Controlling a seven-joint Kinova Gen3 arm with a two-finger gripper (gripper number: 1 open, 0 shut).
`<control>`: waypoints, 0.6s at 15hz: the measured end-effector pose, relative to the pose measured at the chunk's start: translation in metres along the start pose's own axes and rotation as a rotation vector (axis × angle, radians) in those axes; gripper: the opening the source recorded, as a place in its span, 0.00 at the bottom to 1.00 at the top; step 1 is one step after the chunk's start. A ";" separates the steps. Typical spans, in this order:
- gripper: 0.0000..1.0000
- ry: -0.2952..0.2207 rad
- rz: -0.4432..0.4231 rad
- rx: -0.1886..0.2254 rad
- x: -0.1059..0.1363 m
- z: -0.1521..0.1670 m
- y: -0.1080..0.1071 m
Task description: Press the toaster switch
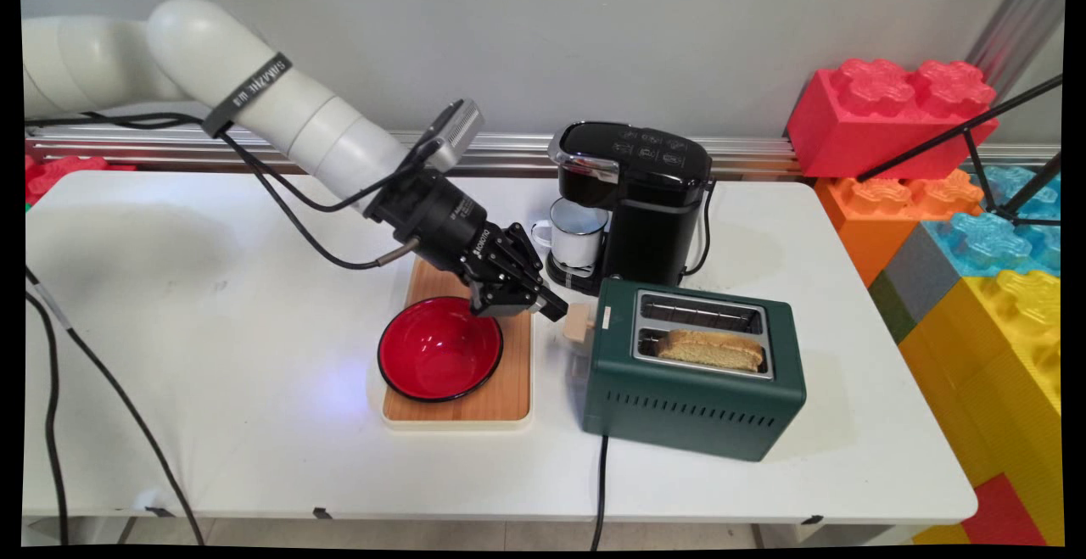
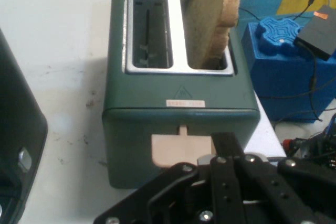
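Note:
A dark green two-slot toaster (image 1: 691, 389) stands right of centre on the table, with one slice of bread (image 1: 711, 349) standing high in its near slot. Its beige lever (image 1: 579, 322) juts from the left end. My black gripper (image 1: 556, 309) is shut with nothing in it, its tip just above and left of that lever. In the hand view the toaster (image 2: 178, 93) fills the middle, the bread (image 2: 212, 19) rises from the right slot, and my gripper (image 2: 227, 142) overlaps the lever's (image 2: 176, 150) right edge. I cannot tell whether they touch.
A red bowl (image 1: 439, 349) sits on a wooden board (image 1: 509, 394) under my wrist. Behind the toaster is a black coffee machine (image 1: 649, 194) with a white mug (image 1: 577, 232) in it. Big coloured blocks (image 1: 976, 228) line the table's right side. The toaster's cord (image 1: 601, 491) runs off the front edge.

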State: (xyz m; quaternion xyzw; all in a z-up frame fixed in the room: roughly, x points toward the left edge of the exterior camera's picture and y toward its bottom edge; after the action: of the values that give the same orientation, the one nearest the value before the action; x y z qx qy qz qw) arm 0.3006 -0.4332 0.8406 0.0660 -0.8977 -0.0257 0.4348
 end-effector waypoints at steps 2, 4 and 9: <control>0.00 0.010 -0.005 0.010 -0.003 0.005 -0.002; 0.00 0.016 -0.009 0.016 -0.005 0.008 -0.003; 0.00 0.032 -0.024 0.029 -0.010 0.015 -0.004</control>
State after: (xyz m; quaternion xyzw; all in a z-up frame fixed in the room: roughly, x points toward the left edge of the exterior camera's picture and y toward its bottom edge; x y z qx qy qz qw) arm 0.2956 -0.4363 0.8228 0.0834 -0.8902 -0.0169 0.4476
